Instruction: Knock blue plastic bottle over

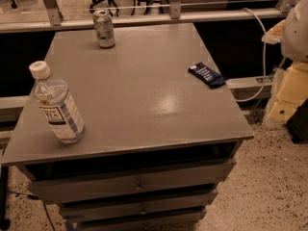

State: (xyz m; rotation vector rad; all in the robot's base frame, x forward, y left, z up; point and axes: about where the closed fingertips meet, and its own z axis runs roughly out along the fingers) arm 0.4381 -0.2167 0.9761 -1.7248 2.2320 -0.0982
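The blue plastic bottle (56, 105) is clear with a white cap and a white-and-pale-blue label. It stands upright near the front left corner of the grey table (144, 100). My gripper (288, 97) hangs at the far right edge of the view, off the table's right side and below the white arm (297, 30). It is far from the bottle and touches nothing on the table.
A green-and-silver drink can (104, 29) stands at the back left of the table. A flat dark blue wrapper (207, 74) lies near the right edge. Drawers (137, 184) sit under the tabletop. A rail (144, 18) and a white cable (262, 37) run behind.
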